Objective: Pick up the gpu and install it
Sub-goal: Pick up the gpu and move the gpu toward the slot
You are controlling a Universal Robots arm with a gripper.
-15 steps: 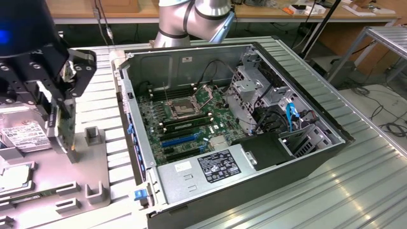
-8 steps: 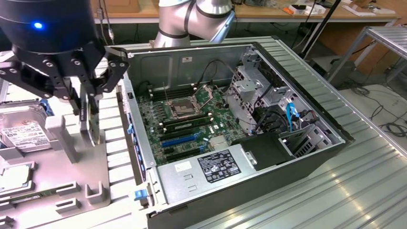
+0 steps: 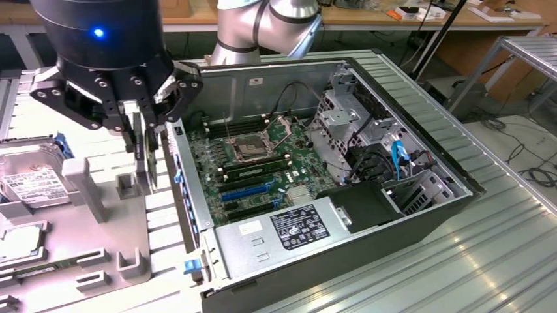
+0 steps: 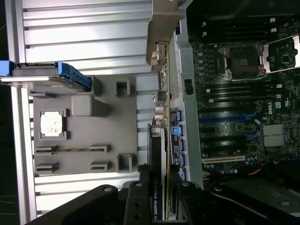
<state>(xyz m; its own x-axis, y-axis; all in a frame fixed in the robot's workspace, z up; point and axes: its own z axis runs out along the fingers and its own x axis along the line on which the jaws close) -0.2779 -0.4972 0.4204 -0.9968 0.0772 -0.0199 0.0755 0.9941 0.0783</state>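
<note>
The gpu point(image 3: 147, 168) is a thin black card that hangs on edge, lifted above the grey holder tray point(image 3: 96, 228), just outside the open computer case point(image 3: 452, 189) on the exterior view's left. My gripper point(image 3: 143, 138) is shut on its upper part, one finger on each flat face. In the wrist view the gpu point(image 4: 157, 154) runs out from between the fingers point(image 4: 137, 197) of my gripper point(image 4: 158, 185), with a printed NVIDIA Quadro label on it. It lies alongside the case's rear wall point(image 4: 180, 84). The motherboard point(image 3: 252, 156) with its blue slot point(image 3: 248, 191) lies inside the case.
A silver hard drive point(image 3: 30, 179) with a white label stands in the tray at the exterior view's left. A processor chip point(image 4: 51, 124) sits in a tray pocket. The power supply point(image 3: 287, 228) and drive cage point(image 3: 348, 117) fill the case's near and far sides.
</note>
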